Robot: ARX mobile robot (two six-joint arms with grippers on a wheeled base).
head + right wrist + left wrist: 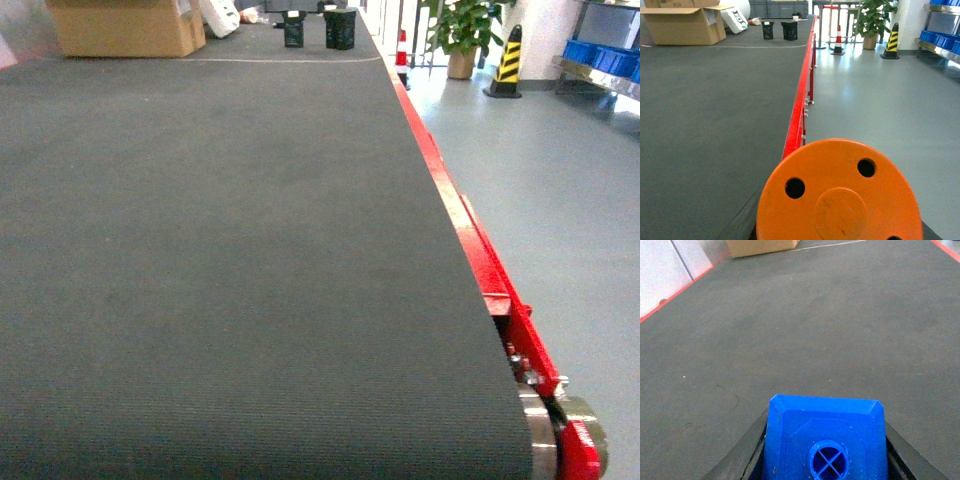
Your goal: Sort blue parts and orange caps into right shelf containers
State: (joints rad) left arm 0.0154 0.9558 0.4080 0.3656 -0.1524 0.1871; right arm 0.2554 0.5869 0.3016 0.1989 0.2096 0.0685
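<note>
With left gripper (pixel 825 460) clamping a blue part (pixel 826 440) and right gripper (pixel 840 220) an orange cap (pixel 840 192), I worry either slips en route to the far right shelf (pixel 600 72).

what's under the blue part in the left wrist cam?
Under the blue part the dark finger of the left gripper flanks it on each side, above the grey belt. The belt directly beneath and the part's underside are covered.
</note>
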